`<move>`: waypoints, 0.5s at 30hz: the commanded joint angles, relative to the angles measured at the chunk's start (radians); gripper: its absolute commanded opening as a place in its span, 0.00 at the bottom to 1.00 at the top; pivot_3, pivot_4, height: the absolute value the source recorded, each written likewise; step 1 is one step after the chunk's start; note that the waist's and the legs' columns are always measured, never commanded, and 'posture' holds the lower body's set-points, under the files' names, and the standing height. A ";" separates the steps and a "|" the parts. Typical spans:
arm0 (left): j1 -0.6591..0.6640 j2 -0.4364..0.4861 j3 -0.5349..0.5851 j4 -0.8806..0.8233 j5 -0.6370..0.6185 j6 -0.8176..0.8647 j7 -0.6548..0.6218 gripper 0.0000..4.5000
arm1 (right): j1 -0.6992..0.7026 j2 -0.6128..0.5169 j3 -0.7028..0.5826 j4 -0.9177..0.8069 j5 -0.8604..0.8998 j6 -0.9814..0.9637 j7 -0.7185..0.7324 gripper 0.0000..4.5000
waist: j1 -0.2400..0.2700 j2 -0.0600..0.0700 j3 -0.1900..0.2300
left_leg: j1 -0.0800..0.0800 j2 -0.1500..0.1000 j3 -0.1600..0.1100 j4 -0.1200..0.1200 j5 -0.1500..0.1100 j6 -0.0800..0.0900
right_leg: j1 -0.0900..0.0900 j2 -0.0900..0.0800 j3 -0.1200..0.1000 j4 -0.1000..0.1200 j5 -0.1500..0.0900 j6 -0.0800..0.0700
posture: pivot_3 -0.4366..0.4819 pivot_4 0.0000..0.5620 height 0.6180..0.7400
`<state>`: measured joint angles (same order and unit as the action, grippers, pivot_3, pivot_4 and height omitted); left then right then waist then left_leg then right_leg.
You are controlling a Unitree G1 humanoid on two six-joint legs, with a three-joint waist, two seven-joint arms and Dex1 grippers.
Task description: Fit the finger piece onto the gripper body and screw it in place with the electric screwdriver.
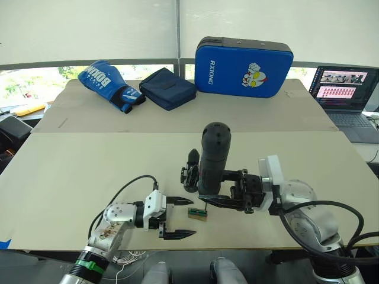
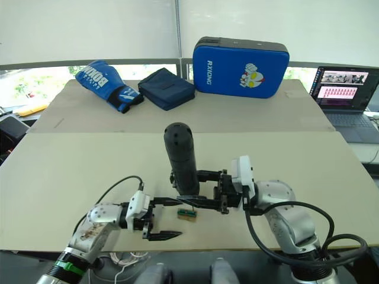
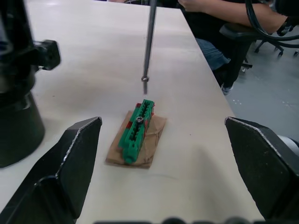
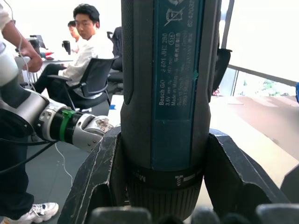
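1. Currently the right gripper (image 1: 204,204) is clamped on the electric screwdriver (image 1: 214,155), which stands upright with its rounded end up; in the right wrist view the two fingers (image 4: 96,179) press against either side of the black barrel.
2. The screwdriver's thin metal bit (image 3: 149,42) points down at the table (image 1: 89,171); its tip hangs just above the far end of the green-topped block (image 3: 136,130) — whether it touches cannot be told.
3. The green-topped block lies on a tan base, flat on the table, with a small metal screw head visible on its green top.
4. The left gripper (image 1: 177,218) is spread wide and holds nothing. The block lies between its two fingers (image 3: 65,163), slightly forward of the tips and apart from both.
5. The gripper body (image 1: 190,176) stands on the table just behind and to the left of the screwdriver barrel, with a pointed black part, seemingly the finger piece (image 1: 193,156), rising from its top. Whether the two are joined cannot be told. Neither robot gripper touches them.
6. At the far side of the table lie a blue boxing glove (image 1: 109,84), a dark blue pouch (image 1: 167,87) and a blue strike pad (image 1: 243,66), all well apart from the work area.
7. A laptop (image 1: 346,94) sits open beyond the table's right edge; seated persons (image 4: 88,46) are visible in the right wrist view.
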<state>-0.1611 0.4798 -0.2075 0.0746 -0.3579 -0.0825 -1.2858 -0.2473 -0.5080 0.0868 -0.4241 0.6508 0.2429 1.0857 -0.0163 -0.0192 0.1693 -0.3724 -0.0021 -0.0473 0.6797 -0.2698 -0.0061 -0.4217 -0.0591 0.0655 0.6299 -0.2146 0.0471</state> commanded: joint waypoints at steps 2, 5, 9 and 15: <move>0.005 0.038 0.063 -0.058 -0.062 0.001 -0.030 1.00 | -0.010 -0.021 -0.079 -0.089 0.069 0.017 -0.032 0.42 | 0.001 0.000 0.000 | 0.000 0.000 0.000 0.000 0.000 0.000 | 0.000 0.000 0.000 0.000 0.000 0.000 | 0.48 0.27 1.00; 0.015 0.080 0.118 -0.084 -0.113 0.016 -0.056 1.00 | -0.007 -0.050 -0.131 -0.112 0.107 0.045 -0.055 0.42 | 0.001 0.000 0.000 | 0.000 0.000 0.000 0.000 0.000 0.000 | 0.000 0.000 0.000 0.000 0.000 0.000 | 0.48 0.27 1.00; 0.015 0.127 0.171 -0.111 -0.172 0.069 -0.068 1.00 | -0.007 -0.101 -0.196 -0.109 0.148 0.072 -0.050 0.42 | 0.001 0.000 0.000 | 0.000 0.000 0.000 0.000 0.000 0.000 | 0.000 0.000 0.000 0.000 0.000 0.000 | 0.48 0.27 1.00; -0.027 0.182 0.251 -0.172 -0.277 0.238 -0.038 1.00 | -0.071 -0.149 -0.271 -0.053 0.188 0.108 -0.071 0.42 | -0.001 -0.001 0.001 | 0.000 0.000 0.000 0.000 0.000 0.000 | 0.000 0.000 0.000 0.000 0.000 0.000 | 0.48 0.27 1.00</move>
<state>-0.1705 0.6458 0.0085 -0.0588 -0.5940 0.1192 -1.3300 -0.2802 -0.6526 -0.1253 -0.4679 0.7913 0.3525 1.0302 -0.0169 -0.0205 0.1703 -0.3726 -0.0016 -0.0470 0.6798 -0.2698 -0.0061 -0.4218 -0.0589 0.0655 0.6298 -0.2147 0.0472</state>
